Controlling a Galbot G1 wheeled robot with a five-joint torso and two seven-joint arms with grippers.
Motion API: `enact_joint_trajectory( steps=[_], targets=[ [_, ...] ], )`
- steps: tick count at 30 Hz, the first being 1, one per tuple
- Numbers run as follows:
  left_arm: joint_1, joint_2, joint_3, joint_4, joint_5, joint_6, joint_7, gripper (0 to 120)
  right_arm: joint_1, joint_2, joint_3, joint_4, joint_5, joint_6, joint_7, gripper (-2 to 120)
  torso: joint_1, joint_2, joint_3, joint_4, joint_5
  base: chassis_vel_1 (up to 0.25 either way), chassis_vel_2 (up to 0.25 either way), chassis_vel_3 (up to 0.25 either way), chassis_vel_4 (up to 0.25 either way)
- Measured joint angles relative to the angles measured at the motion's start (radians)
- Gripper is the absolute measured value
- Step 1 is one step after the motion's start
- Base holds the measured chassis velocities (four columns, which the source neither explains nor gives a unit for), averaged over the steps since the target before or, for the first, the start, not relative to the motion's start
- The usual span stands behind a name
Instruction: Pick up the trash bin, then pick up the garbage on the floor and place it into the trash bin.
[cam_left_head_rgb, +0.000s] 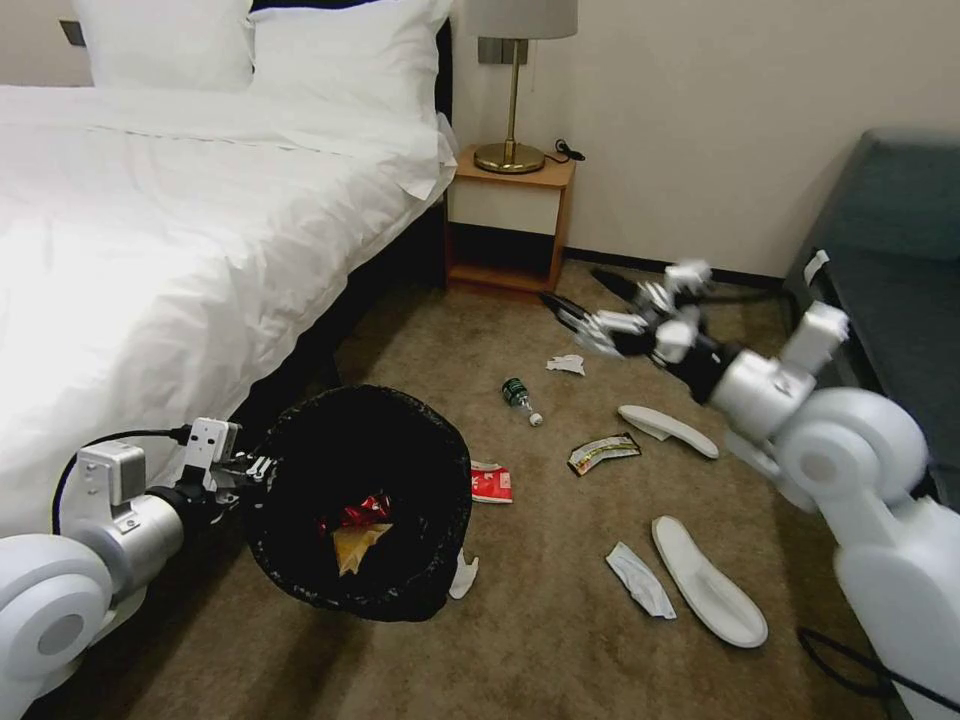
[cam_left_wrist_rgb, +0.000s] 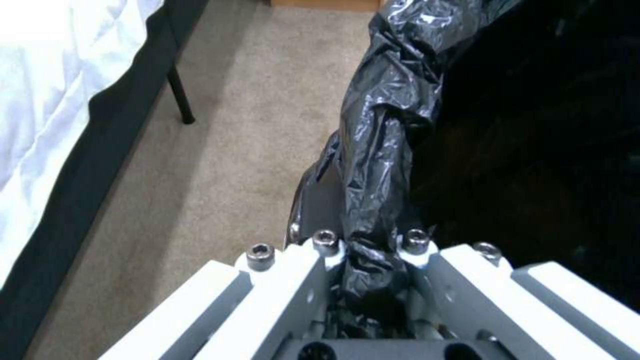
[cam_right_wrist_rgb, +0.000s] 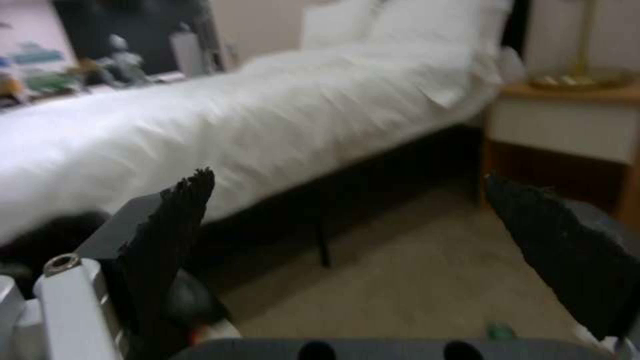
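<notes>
Head view: at lower left the left gripper (cam_left_head_rgb: 262, 467) clamps the rim of the trash bin (cam_left_head_rgb: 300, 530), held tilted above the carpet, wrappers inside. Right of centre the right gripper (cam_left_head_rgb: 585, 305) hangs with fingers spread over garbage: a green bottle (cam_left_head_rgb: 518, 394), a slipper (cam_left_head_rgb: 707, 580)

Left wrist view: fingers (cam_left_wrist_rgb: 320, 260) pinch the black liner

Right wrist view: dark pads (cam_right_wrist_rgb: 180, 220) stand apart, nothing between
</notes>
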Motion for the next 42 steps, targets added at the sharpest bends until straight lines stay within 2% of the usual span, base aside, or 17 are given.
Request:
enact_joint_trajectory(
  steps=[6, 10, 12, 13, 15, 17, 21, 24, 26, 32, 39, 42],
  targets=[
    [-0.001, -0.001, -0.004, 0.001, -0.001, 0.0, -0.001, 1, -0.063, 0.0, 0.027, -0.028, -0.043, 0.013, -0.008, 100, 0.0, 0.0, 0.0, 0.0005, -0.0002, 0.0, 0.0, 0.0, 0.0],
    [0.002, -0.005, -0.008, -0.004, -0.002, 0.0, -0.004, 1, -0.128, 0.011, 0.052, -0.108, -0.124, 0.036, -0.017, 100, 0.0, 0.0, 0.0, 0.0003, -0.0001, 0.0, 0.0, 0.0, 0.0],
    [0.006, -0.013, -0.008, -0.007, -0.001, 0.0, -0.005, 1, -0.165, 0.029, 0.039, -0.229, -0.213, 0.065, -0.015, 100, 0.0, 0.0, 0.0, 0.0004, -0.0003, 0.0, 0.0, 0.0, 0.0],
    [0.006, -0.013, -0.008, -0.007, -0.001, 0.0, -0.005, 1, -0.165, 0.029, 0.039, -0.229, -0.213, 0.065, -0.015, 100, 0.0, 0.0, 0.0, 0.0004, -0.0003, 0.0, 0.0, 0.0, 0.0],
    [0.006, -0.012, -0.003, -0.008, -0.001, 0.0, -0.009, 1, -0.188, 0.052, 0.014, -0.338, -0.29, 0.101, -0.013, 100, 0.0, 0.0, 0.0, 0.0005, -0.0003, 0.0, 0.0, 0.0, 0.0],
    [0.005, -0.009, -0.004, -0.01, -0.001, 0.0, -0.009, 1, -0.194, 0.061, 0.009, -0.38, -0.309, 0.109, -0.017, 100, 0.0, 0.0, 0.0, 0.0004, -0.0001, 0.0, 0.0, 0.0, 0.0],
    [0.005, -0.007, -0.011, -0.013, -0.004, 0.0, -0.008, 1, -0.194, 0.073, 0.007, -0.49, -0.335, 0.124, -0.041, 100, 0.0, 0.0, 0.0, 0.0004, -0.0001, 0.0, 0.0, 0.0, 0.0],
    [0.005, -0.007, -0.012, -0.014, -0.004, 0.0, -0.008, 1, -0.192, 0.074, 0.007, -0.512, -0.339, 0.126, -0.048, 100, 0.0, 0.0, 0.0, 0.0004, 0.0, 0.0, 0.0, 0.0, 0.0],
    [0.002, -0.01, -0.015, -0.016, -0.01, 0.0, -0.01, 1, -0.188, 0.076, 0.016, -0.59, -0.348, 0.134, -0.074, 100, 0.0, 0.0, 0.0, 0.0004, -0.0002, 0.0, 0.0, 0.0, 0.0],
    [0.004, -0.013, -0.025, -0.021, -0.021, 0.0, -0.017, 1, -0.189, 0.077, 0.031, -0.688, -0.347, 0.139, -0.109, 100, 0.0, 0.0, 0.0, 0.0004, -0.0002, 0.0, 0.0, 0.0, 0.0],
    [-0.001, -0.025, -0.016, -0.015, -0.007, 0.0, -0.013, 1, -0.199, 0.062, 0.041, -0.75, -0.369, 0.155, -0.162, 100, 0.0, 0.0, 0.0, 0.0004, -0.0003, 0.0, 0.0, 0.0, 0.0],
    [0.008, -0.025, -0.031, -0.018, -0.007, 0.0, -0.009, 1, -0.203, 0.049, 0.043, -0.785, -0.383, 0.178, -0.221, 100, 0.0, 0.0, 0.0, 0.0003, -0.0004, 0.0, 0.0, 0.0, 0.0]
  ],
)
